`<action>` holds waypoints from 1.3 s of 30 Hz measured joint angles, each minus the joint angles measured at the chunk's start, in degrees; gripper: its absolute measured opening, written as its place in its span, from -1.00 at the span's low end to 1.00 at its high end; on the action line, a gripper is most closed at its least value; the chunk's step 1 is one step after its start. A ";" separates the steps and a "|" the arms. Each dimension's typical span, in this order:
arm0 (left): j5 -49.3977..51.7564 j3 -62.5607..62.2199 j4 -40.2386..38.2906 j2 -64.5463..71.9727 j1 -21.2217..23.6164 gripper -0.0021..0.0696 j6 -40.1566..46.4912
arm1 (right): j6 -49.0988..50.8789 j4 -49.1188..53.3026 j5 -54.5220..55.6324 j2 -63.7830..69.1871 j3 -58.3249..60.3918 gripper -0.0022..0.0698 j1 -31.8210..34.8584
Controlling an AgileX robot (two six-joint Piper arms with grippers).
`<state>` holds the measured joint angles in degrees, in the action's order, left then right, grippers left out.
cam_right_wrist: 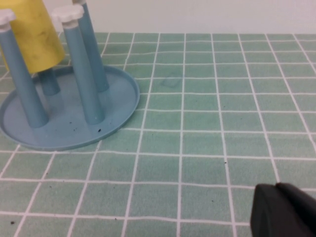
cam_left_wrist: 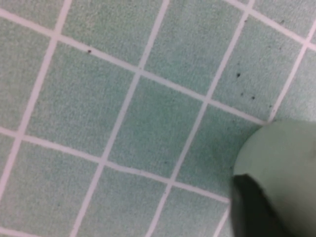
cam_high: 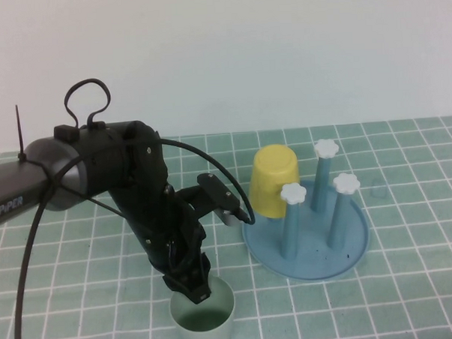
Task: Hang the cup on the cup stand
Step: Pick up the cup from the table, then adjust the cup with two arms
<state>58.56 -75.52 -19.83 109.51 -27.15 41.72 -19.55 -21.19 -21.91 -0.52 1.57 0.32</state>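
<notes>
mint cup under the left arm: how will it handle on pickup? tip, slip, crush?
The cup looks thin, empty plastic, so probably light and easily nudged. Its smooth, tapered wall may slip in a rim pinch. It stands upright, mouth up, so tipping seems unlikely until bumped. The left pincer is at its rim; the right pincer sits away from the cup stand.

green checked table mat (cam_high: 411,281) under plain white wall (cam_high: 281,54).
</notes>
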 joint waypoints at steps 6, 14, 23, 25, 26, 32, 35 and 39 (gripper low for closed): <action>0.22 0.00 -0.98 0.00 0.00 -0.94 0.00 | 0.00 0.00 0.00 0.00 0.00 -0.94 0.00; 0.74 0.00 -4.53 -2.37 0.00 -0.91 1.66 | 0.00 0.00 0.00 0.00 0.00 -0.94 0.00; -5.20 0.00 -10.24 -9.63 0.00 -0.91 7.46 | 0.00 0.00 0.00 0.00 0.00 -0.94 0.00; -8.30 0.00 -13.16 -11.58 0.00 -0.91 9.74 | 0.00 0.00 0.00 0.00 0.00 -0.94 0.00; -9.42 0.00 -14.57 -12.29 0.00 -0.91 10.76 | 0.00 0.00 0.00 0.00 0.00 -0.94 0.00; -9.62 0.00 -18.19 -16.71 0.00 -0.91 15.06 | 0.00 0.00 0.00 0.00 0.00 -0.94 0.00; -8.53 0.00 -18.19 -17.68 0.00 -0.91 15.79 | 0.00 0.00 0.00 0.00 0.00 -0.94 0.00; -9.43 1.45 -19.47 -18.52 0.00 -0.91 16.35 | -1.83 0.12 0.00 0.00 0.00 -0.94 0.00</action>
<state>49.13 -74.06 -39.31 91.00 -27.15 58.07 -21.38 -21.07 -21.91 -0.52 1.57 0.32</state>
